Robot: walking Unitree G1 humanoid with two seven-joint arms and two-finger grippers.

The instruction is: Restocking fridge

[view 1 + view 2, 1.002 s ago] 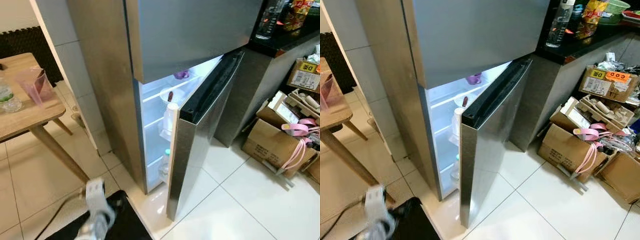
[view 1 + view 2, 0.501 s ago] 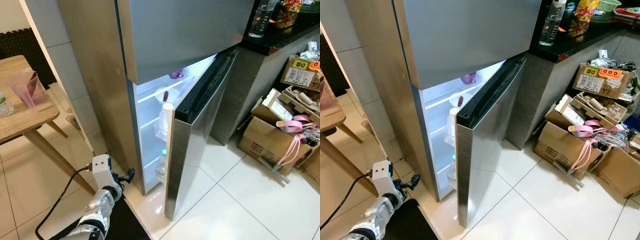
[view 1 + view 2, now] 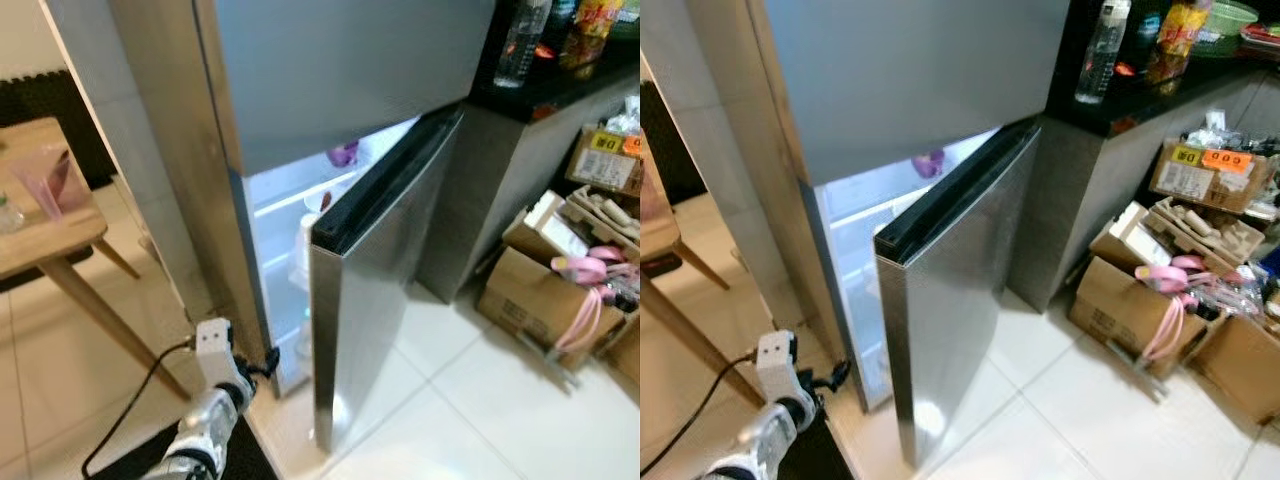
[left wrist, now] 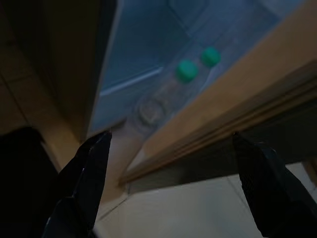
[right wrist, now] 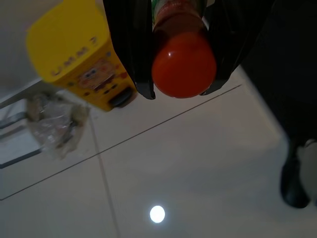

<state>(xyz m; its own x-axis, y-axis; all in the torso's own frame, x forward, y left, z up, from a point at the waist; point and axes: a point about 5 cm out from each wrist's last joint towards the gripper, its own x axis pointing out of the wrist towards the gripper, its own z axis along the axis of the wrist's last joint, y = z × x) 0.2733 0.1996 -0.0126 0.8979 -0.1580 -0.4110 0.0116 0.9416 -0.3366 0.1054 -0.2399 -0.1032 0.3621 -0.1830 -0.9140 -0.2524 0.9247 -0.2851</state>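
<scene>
- Since a second ago our left gripper [image 3: 268, 360] has risen from a low blur over the black mat to the foot of the fridge [image 3: 300, 80] opening, and our head has shifted, so the lower door [image 3: 375, 290] looks swung further across the lit interior.
- Our left gripper hangs just beside the bottom corner of the opening, between the cabinet's side wall and the door's free edge; in the left wrist view its fingers [image 4: 81, 183] are spread wide with nothing between them.
- That wrist view looks into the door's lower shelf, where two bottles with green caps [image 4: 187, 70] stand side by side.
- Our right gripper [image 5: 183, 89] is clamped on a bottle with a red cap [image 5: 183, 63], pointing down at the tiled floor near a yellow cartoon-printed bin [image 5: 84, 54]. We judge this is the item to restock, and it is not yet in the fridge.
- We judge the step in hand is opening the door wider with the left arm.
- Risks: the gap is narrow, so the fingers could slip off the door edge or get pinched if it swings back; reaching past the edge could knock over the green-capped bottles.
- The left arm's cable [image 3: 130, 400] trails beside the wooden table's leg [image 3: 110, 320] and might snag.
</scene>
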